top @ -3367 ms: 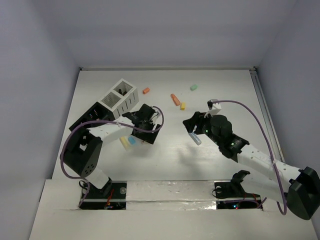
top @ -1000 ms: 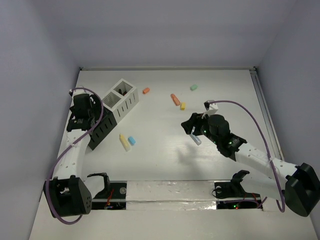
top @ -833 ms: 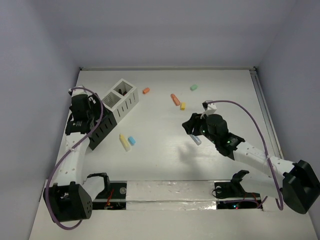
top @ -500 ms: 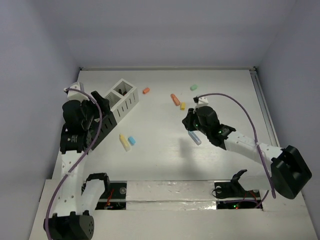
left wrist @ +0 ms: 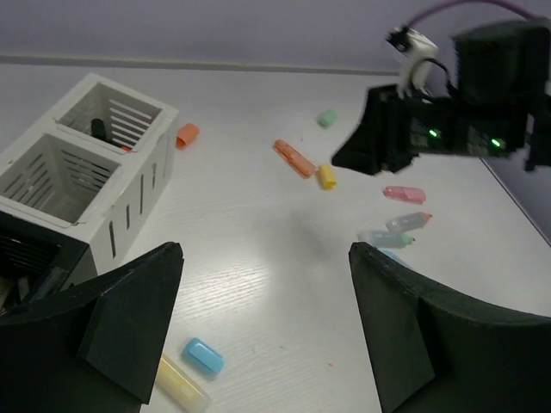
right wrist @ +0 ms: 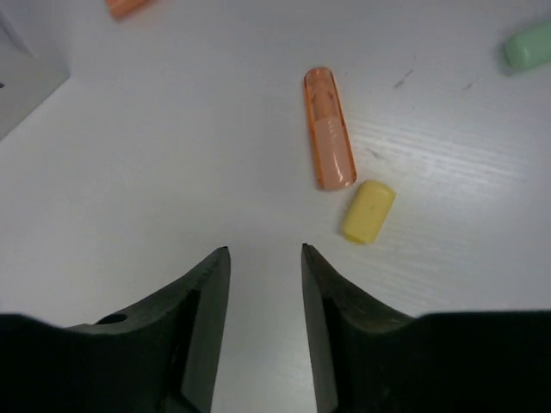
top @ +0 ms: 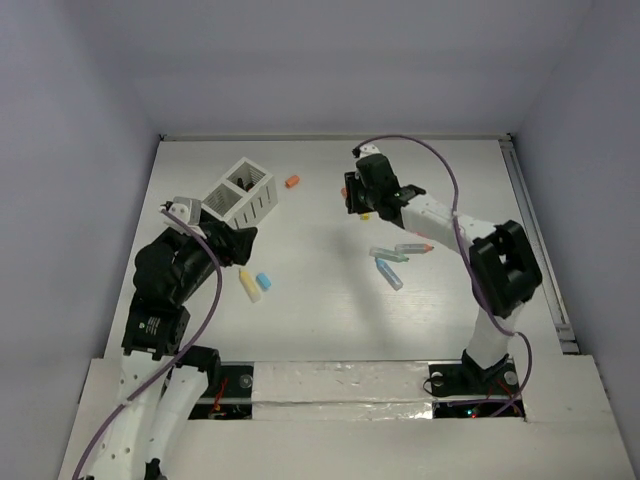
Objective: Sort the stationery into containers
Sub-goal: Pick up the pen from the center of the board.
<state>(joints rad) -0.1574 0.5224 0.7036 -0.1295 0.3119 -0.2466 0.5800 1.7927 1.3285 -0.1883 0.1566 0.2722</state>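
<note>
Right gripper (right wrist: 263, 254): fingers parted with nothing between them, poised low over the white table (top: 320, 320), tips just short of an orange stick (right wrist: 330, 129) and a yellow block (right wrist: 368, 211) lying end to end, nearly touching. Farther off, toward the back edge, a green piece (right wrist: 529, 45).

Left gripper (left wrist: 263, 258): spread wide and empty, raised over the near left of the table, close to the black container (left wrist: 17, 258). Just beside that box, on its far side, the white container (top: 240, 190), with a dark piece standing in the farther of its two compartments. On the table just beside the white container's far corner, a small orange piece (top: 292, 182).

Near the left gripper, out on the bare surface, a pale yellow stick (top: 249, 285) and a blue block (top: 264, 281) side by side.

On the right half, well apart from both containers, a loose cluster: a pink piece (left wrist: 404, 194), a grey marker with an orange tip (left wrist: 409, 222), and a clear-blue marker (top: 390, 275).
</note>
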